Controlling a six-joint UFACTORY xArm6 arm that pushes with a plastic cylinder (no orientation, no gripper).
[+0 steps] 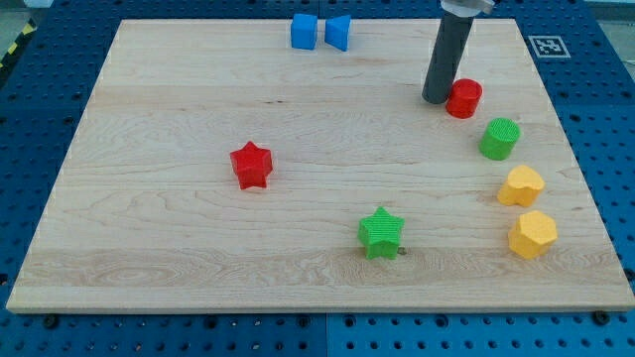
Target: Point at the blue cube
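The blue cube (304, 31) sits near the view's top edge of the wooden board (179, 238), left of centre-top. A second blue block (338, 32), wedge-like in shape, stands just to its right. My tip (435, 99) is at the upper right of the board, far to the right of and below the blue cube. It stands right next to the left side of a red cylinder (463, 98), touching or nearly touching it.
A green cylinder (500, 138), a yellow heart-like block (521, 185) and a yellow hexagonal block (533, 234) line the right side. A red star (251, 165) lies left of centre. A green star (381, 233) lies near the bottom centre.
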